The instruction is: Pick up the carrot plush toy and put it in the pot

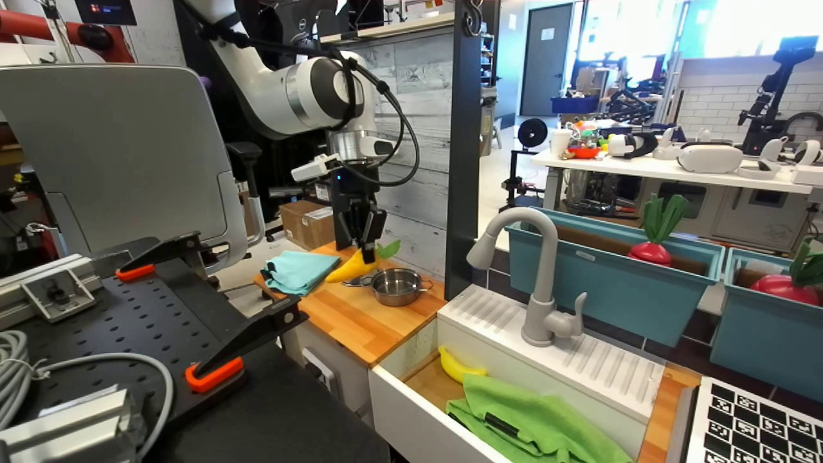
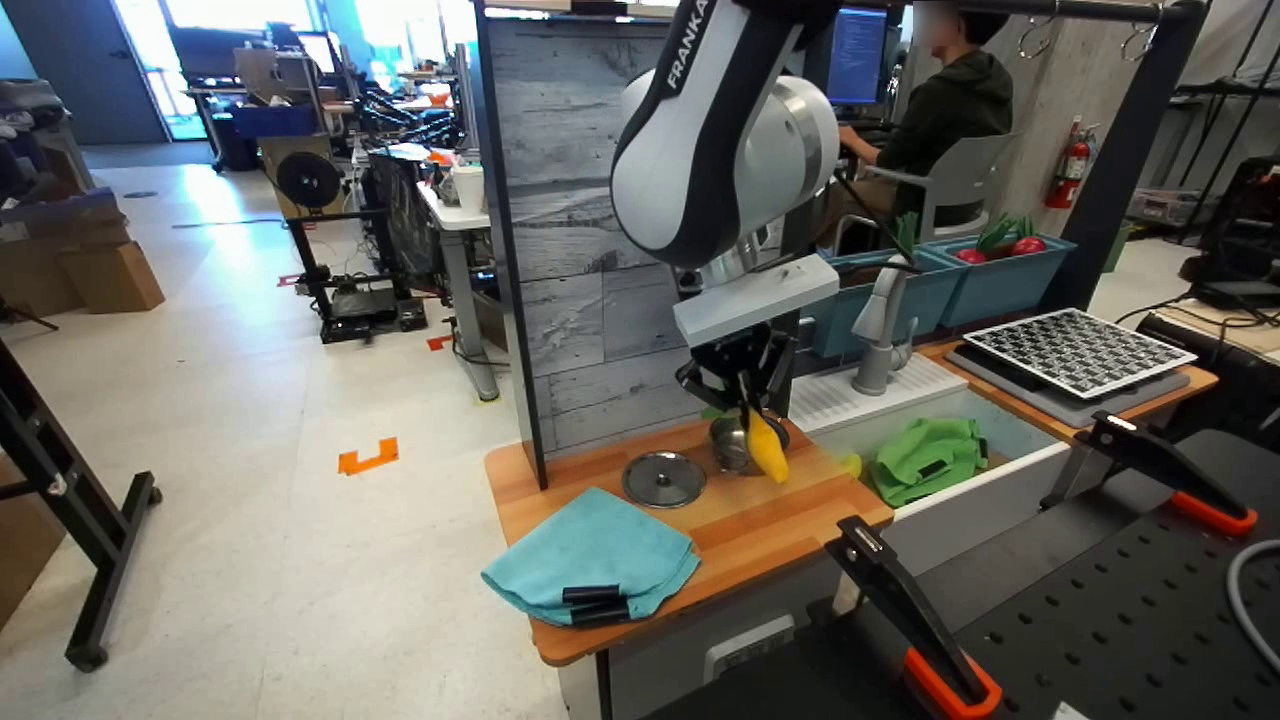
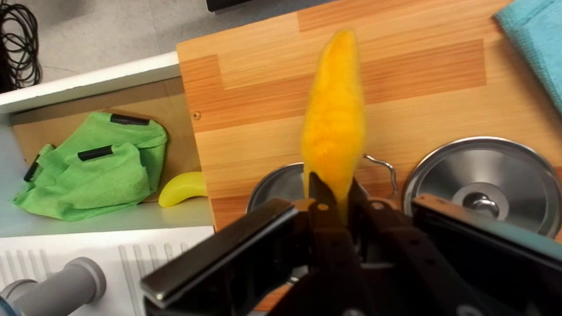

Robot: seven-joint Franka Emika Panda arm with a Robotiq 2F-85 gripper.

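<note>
Hand (image 3: 336, 193): clenched on the carrot plush toy (image 3: 334, 118) near its leafy end, at lower centre of the wrist view.
Carrot plush toy: held apparently above the surface (image 3: 272, 105), its yellow body jutting toward top centre of the same view.
Pot (image 1: 397, 296): uncovered, seen just to the lower right of the toy in an exterior view; partly hidden by the hand in the wrist view.
Tapered tip: pointed away from the pot; a shift toward the bottom of the wrist view seems called for, so that the toy's middle is centred over the opening.
Pot handle (image 3: 392, 176): best passed with height to spare, as the tip could be caught there or on the rim.
Lid (image 3: 483, 175): lying at right in the wrist view, to be kept clear of.
Soft body: best lowered inside before the 2 fingers are parted; a straight lift is then advised.
</note>
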